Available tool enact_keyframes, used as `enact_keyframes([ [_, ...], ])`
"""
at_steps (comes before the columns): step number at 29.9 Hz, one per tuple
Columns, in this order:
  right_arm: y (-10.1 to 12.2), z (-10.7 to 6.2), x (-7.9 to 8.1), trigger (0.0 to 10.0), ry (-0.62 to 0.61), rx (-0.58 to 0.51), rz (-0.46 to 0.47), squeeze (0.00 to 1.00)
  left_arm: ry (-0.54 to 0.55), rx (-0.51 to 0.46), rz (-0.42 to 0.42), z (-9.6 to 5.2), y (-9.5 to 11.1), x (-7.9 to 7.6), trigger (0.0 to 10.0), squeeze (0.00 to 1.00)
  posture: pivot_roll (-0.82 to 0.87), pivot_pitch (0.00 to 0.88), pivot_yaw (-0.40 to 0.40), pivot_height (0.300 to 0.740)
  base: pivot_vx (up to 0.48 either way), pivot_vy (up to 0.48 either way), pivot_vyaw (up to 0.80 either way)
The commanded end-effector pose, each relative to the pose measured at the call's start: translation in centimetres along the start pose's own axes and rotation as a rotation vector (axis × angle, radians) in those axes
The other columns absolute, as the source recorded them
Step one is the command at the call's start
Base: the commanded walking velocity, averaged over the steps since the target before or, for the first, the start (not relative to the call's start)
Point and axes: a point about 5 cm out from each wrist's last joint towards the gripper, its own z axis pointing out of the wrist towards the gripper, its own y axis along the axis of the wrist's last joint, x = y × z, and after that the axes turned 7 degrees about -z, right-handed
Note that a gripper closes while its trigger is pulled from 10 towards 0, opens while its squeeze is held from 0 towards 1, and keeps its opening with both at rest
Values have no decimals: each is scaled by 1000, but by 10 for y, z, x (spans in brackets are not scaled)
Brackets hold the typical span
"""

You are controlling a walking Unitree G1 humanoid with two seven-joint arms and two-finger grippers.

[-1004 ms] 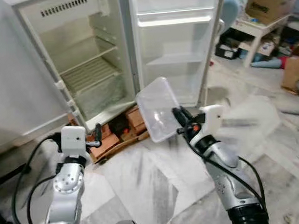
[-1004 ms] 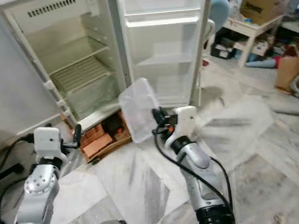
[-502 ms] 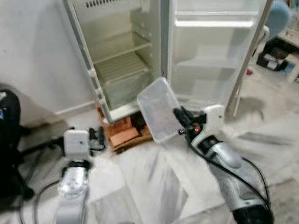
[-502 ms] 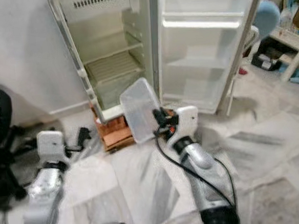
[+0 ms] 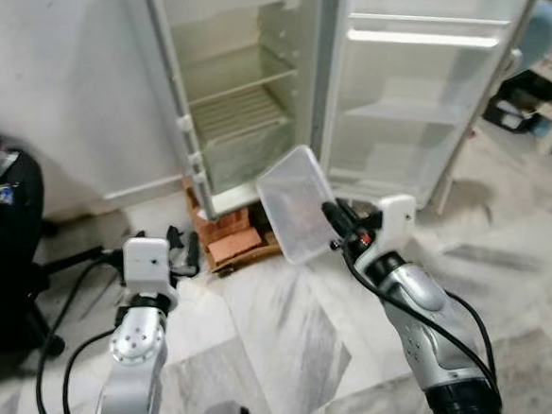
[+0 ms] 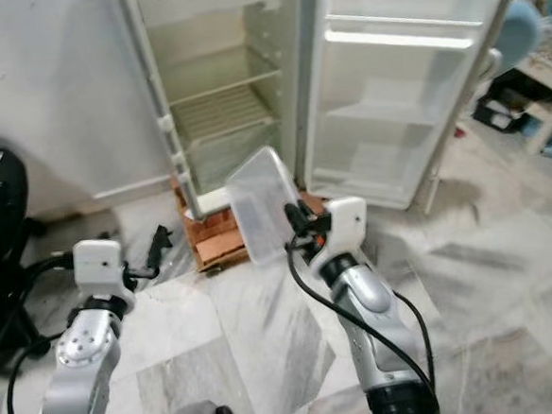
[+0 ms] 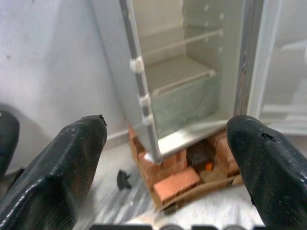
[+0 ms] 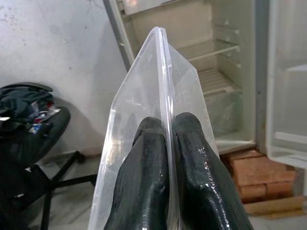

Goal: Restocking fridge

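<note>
Fridge [image 5: 249,95] stood open ahead w/ bare shelves, on bricks [image 5: 229,241]. Right hand [image 5: 332,224] pinched clear container [image 5: 295,204] by its rim, held up in front of fridge. Left hand [image 5: 182,251] fingers spread, holding nothing, well above floor.

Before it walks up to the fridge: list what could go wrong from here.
1. The right gripper pinches the clear container only by its thin rim, so it could slip or twist loose while walking.
2. The fridge stands on bricks jutting onto the floor, which a foot might catch.
3. The container's edge could knock the open door.
</note>
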Motion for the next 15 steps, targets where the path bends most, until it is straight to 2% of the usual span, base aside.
enact_keyframes([
  [1,3,-1,-3,10000,-1,-8,-15,0,3,28,-12,-2,-6,-2,10000,0,-42,33,1,740,0,439,0],
  [5,5,1,0,10000,12,-20,-19,0,10,33,-16,-2,-7,-1,10000,0,-40,33,2,740,133,418,0],
  [8,6,2,-1,10000,5,-24,-20,0,7,20,-9,1,-4,0,10000,0,-38,31,3,740,340,321,556],
  [11,5,1,-6,10000,-33,-23,-50,0,3,22,-3,2,-4,-1,10000,0,-38,24,6,740,449,0,0],
  [13,8,-6,-20,10000,-110,-44,-143,0,13,28,-6,1,-6,0,10000,0,-42,10,11,740,474,0,0],
  [15,9,-12,-29,10000,-163,-49,-158,0,25,31,-6,-2,-7,3,10000,0,-43,0,14,740,461,0,0],
])
